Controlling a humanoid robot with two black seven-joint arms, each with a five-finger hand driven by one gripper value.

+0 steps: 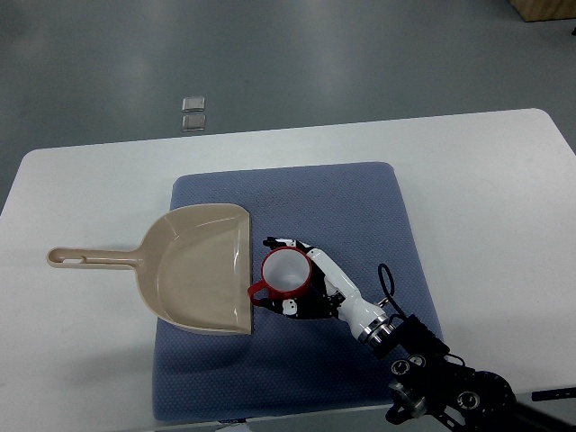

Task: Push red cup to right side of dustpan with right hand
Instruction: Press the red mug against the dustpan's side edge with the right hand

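Observation:
A red cup (284,274) with a white inside stands upright on the blue mat (360,207), just right of the beige dustpan (200,265). Its small handle points left toward the dustpan's open edge. My right hand (297,279) comes in from the lower right and its black-and-white fingers (281,243) wrap around the cup's far and near sides, touching it. The dustpan lies flat with its handle (90,259) pointing left across the white table (504,198). The left arm does not show.
The blue mat covers the table's middle. My right forearm and its black joints (432,369) fill the lower right corner. Two small grey squares (193,112) lie on the floor beyond the table's far edge.

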